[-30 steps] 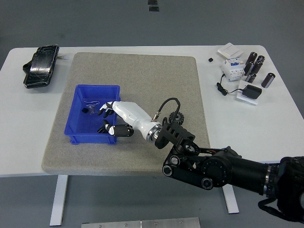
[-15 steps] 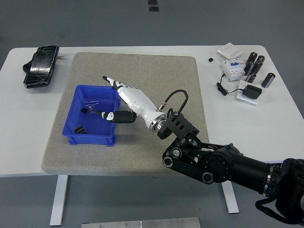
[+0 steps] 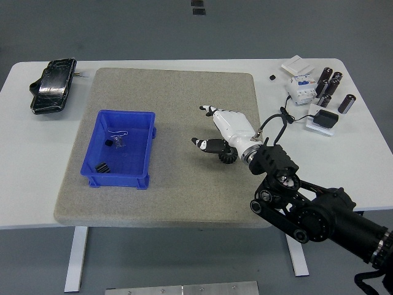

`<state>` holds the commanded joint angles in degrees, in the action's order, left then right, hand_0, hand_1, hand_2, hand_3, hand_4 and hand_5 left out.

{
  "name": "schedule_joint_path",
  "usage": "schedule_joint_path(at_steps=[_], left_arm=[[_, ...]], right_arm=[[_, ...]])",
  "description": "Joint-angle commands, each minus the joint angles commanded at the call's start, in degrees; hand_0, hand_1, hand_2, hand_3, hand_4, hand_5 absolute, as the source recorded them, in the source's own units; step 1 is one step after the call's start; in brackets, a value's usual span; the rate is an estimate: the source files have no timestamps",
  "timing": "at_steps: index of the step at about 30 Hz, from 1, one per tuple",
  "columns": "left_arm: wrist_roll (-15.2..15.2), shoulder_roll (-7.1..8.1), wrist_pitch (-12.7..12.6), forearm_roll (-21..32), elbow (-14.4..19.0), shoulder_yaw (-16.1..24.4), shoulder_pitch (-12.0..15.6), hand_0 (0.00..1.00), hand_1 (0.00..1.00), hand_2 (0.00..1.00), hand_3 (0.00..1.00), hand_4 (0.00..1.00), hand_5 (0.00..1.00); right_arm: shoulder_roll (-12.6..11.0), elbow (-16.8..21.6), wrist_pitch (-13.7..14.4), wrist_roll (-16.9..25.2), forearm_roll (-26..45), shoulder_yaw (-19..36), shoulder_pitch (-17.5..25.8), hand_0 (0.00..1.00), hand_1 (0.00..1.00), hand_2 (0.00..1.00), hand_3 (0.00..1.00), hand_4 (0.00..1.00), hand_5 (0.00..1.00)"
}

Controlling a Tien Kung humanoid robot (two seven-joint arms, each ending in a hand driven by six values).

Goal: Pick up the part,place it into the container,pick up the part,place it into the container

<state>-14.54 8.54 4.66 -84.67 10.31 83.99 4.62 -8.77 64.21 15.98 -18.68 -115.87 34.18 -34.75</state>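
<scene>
Right hand [image 3: 216,131] over the mat's [image 3: 172,92] right side, fingers spread, holding nothing. Black gear [image 3: 228,155] at its 5 o'clock, apparently touching. Blue container [image 3: 147,132] at 9 o'clock holds 2 black parts [image 3: 102,166].

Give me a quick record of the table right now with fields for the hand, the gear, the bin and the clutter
right robot hand: the white and black right robot hand is open, fingers spread over the mat, holding nothing
gear: small black toothed gear lies on the grey felt mat, just below the hand
bin: blue plastic bin holds a small black ridged part
left arm: not in view
clutter: black cylindrical capacitors at the far right corner
</scene>
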Motion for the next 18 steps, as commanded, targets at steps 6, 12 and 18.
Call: schedule_joint_path(at_steps=[6, 12, 18], left_arm=[[0.1, 0.04, 0.0, -0.2, 0.0, 0.0, -0.3, 0.676, 0.648, 0.619, 0.623, 0.688, 0.637], [0.2, 0.05, 0.0, 0.0, 0.0, -0.1, -0.3, 0.676, 0.648, 0.619, 0.619, 0.686, 0.635], [0.2, 0.05, 0.0, 0.1, 0.0, -0.1, -0.2, 0.676, 0.648, 0.619, 0.618, 0.686, 0.635]], right_arm=[[-2.0, 0.7, -2.8, -0.9, -5.5, -1.3, 0.2, 0.557, 0.685, 0.785, 0.878, 0.779, 0.441], [-4.7, 0.5, -5.4, -1.0, -6.0, -3.4, 0.4, 0.541, 0.665, 0.779, 0.867, 0.785, 0.442], [-6.5, 0.4, -6.8, -1.0, -5.2, -4.7, 1.1, 0.539, 0.645, 0.765, 0.852, 0.793, 0.449]])
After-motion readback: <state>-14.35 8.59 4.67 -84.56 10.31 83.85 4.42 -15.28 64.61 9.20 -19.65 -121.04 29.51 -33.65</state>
